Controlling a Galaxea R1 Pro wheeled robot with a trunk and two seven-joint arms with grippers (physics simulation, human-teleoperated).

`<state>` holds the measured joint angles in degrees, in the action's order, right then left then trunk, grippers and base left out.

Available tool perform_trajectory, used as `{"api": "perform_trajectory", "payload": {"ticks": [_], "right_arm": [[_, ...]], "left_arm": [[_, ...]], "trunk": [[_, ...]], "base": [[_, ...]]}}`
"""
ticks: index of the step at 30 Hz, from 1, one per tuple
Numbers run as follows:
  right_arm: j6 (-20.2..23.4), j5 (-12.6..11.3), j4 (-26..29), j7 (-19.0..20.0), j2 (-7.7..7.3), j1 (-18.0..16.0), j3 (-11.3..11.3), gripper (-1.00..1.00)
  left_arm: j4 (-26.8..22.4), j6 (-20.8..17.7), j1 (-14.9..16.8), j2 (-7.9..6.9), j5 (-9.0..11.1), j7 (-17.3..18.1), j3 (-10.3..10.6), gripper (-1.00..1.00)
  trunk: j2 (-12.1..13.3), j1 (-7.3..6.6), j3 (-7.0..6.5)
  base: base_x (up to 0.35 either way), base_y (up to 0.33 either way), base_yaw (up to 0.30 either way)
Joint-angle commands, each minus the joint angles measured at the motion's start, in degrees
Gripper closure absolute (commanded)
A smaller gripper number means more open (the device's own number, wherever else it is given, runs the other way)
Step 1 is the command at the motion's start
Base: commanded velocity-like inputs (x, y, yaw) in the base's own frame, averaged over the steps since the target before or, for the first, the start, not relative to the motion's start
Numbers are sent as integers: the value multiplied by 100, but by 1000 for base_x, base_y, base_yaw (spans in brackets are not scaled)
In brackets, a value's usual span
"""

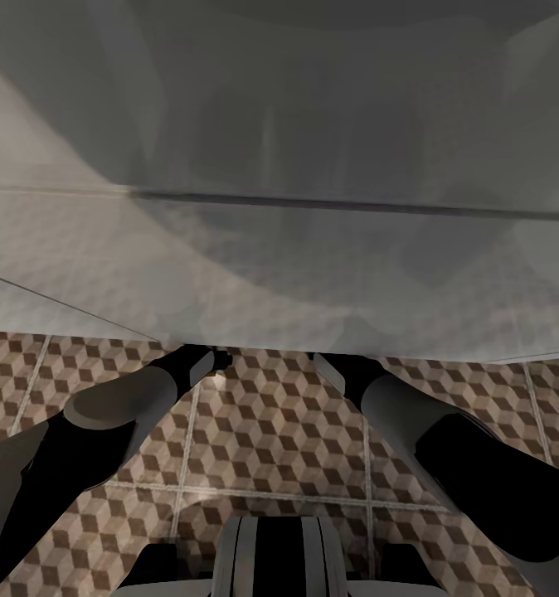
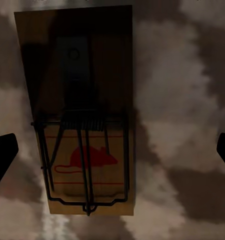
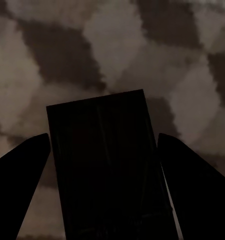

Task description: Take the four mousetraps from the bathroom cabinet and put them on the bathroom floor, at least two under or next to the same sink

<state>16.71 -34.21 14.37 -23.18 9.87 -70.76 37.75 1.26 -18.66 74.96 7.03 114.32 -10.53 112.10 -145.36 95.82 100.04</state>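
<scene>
Wooden and pale, a mousetrap (image 2: 81,112) lies flat on the bathroom floor (image 1: 271,448) in the left wrist view, its wire spring and red mouse print facing up. The left gripper (image 2: 112,155) hangs above it with the jaws wide apart, the dark fingertips (image 2: 2,157) well clear on either side, so the trap looks set down and let go rather than held. In the head view both arms reach forward under the white sink (image 1: 279,249), which hides both grippers; that fits the aim of leaving traps beneath the basin. The head view shows no trap; the wrist cameras supply that detail. In the right wrist view a second mousetrap (image 3: 110,170), dark in shadow, sits between the right gripper's (image 3: 105,187) fingers over the tiles. Whether the jaws actually clamp it I cannot tell.
</scene>
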Motion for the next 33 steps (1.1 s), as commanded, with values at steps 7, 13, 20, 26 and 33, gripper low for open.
{"api": "perform_trajectory", "payload": {"ticks": [7,13,20,26,33], "right_arm": [[49,-1,20,-37,3,-140,48,100],[50,11,25,-36,6,-140,53,-100],[44,11,31,-31,6,-140,49,-100],[34,11,31,-34,6,-140,48,-100],[15,11,31,-31,-2,-140,48,-100]], "left_arm": [[7,-24,1,7,57,-11,49,-100],[5,-24,1,9,56,-11,49,-100],[5,-24,1,9,56,-11,49,-100],[5,-17,1,9,55,-11,49,-100],[5,-15,1,9,55,-11,49,-100]], "trunk": [[-2,-2,2],[-2,-2,2],[-2,-2,2],[-2,-2,2],[-2,-2,2]], "base": [[0,0,0],[0,0,0],[0,0,0],[0,0,0],[0,0,0]]}}
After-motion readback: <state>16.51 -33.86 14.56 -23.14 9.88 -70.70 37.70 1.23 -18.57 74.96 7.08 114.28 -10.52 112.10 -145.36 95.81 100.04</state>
